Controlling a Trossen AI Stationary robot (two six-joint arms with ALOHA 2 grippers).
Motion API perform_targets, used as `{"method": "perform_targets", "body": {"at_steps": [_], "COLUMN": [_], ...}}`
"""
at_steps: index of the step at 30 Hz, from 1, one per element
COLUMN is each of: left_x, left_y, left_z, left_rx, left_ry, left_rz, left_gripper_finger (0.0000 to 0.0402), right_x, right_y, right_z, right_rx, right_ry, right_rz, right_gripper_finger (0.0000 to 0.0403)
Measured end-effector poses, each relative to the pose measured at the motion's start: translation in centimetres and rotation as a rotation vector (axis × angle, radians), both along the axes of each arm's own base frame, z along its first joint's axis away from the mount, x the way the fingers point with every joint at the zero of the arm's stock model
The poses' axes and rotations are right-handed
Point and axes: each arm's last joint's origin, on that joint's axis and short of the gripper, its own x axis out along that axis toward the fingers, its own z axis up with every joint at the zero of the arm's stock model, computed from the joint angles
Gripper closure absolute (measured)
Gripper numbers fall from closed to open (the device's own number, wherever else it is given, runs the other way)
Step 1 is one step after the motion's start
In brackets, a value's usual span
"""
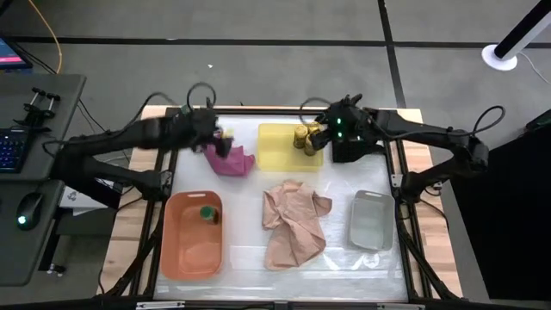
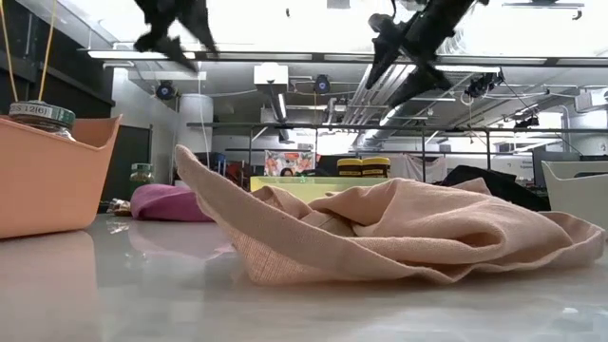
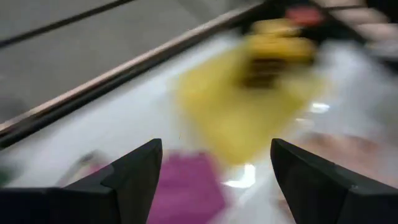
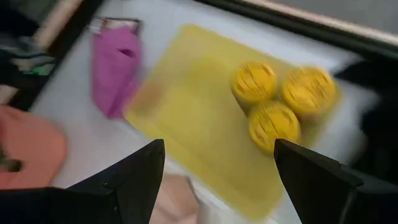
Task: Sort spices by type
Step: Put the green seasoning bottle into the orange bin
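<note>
Three yellow-lidded jars stand upright at the far right of the yellow tray; they also show in the high view. A green-lidded jar stands in the orange tray. In the low view another green-lidded jar stands beside the pink cloth. My left gripper is open and empty, up in the air over the pink cloth. My right gripper is open and empty, in the air above the yellow tray near the jars. Packets do not show clearly.
A crumpled tan cloth lies at the table's middle near side. A grey tray stands at the near right. A black cloth lies right of the yellow tray. A small flat thing lies at the pink cloth's far end.
</note>
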Motion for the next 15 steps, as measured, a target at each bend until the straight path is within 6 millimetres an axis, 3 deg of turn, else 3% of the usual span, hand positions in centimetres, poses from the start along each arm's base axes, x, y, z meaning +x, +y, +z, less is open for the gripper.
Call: {"method": "perform_targets", "body": {"at_steps": [8,15], "left_x": [-3.4,-5.7], "left_y": [11.9,17.2], "left_z": [-4.2,-7.9], "left_rx": [-0.148,-0.251], "left_ry": [0.168,0.194], "left_rz": [0.606,0.955], "left_gripper_finger": [0.0118,0.0118], "right_x": [0.1,0.0], "right_y": [-5.0,-6.9], "right_z": [0.2,-0.9], "right_rx": [0.005,0.042], "right_ry": [-0.171,-0.163], "right_rz": [0.132,0.121], "right_gripper_finger": [0.0105,0.0105]}}
